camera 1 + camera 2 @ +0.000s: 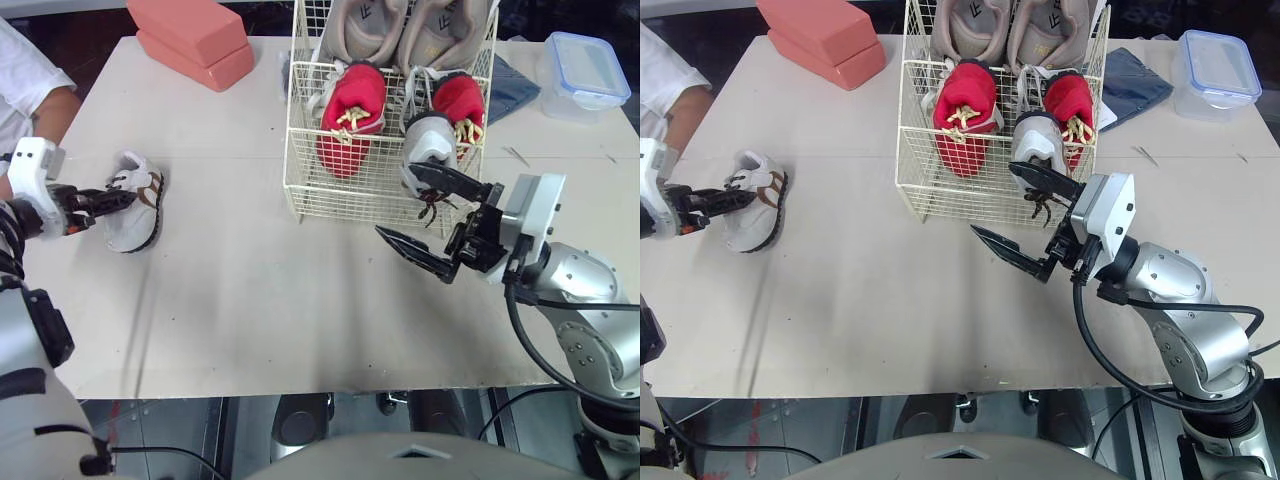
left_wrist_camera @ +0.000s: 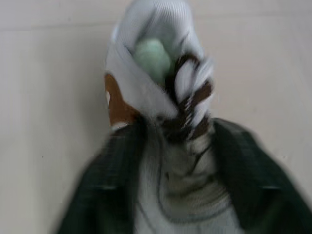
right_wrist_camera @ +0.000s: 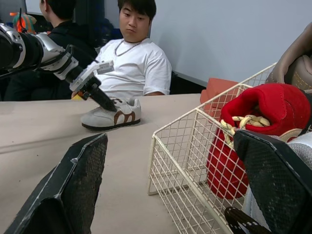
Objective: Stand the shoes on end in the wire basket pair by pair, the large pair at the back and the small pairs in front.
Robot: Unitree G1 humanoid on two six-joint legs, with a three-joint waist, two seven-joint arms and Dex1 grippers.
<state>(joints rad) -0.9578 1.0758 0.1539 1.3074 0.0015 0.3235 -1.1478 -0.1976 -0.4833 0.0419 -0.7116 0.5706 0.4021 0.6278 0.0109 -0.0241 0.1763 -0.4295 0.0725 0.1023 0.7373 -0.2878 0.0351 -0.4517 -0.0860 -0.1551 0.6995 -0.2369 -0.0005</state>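
A wire basket stands at the back middle of the table. Two large beige shoes stand at its back, two red shoes in front of them. A small white shoe stands in the basket's front right corner, dark laces hanging. My right gripper is open wide at that corner, one finger over the shoe, the other outside the front wall. Its mate, a white shoe with brown trim, lies on the table at the left. My left gripper is half open at its collar.
Two pink blocks lie stacked at the back left. A lidded plastic box and a blue cloth sit right of the basket. A person's arm rests at the table's left edge. The table's middle and front are bare.
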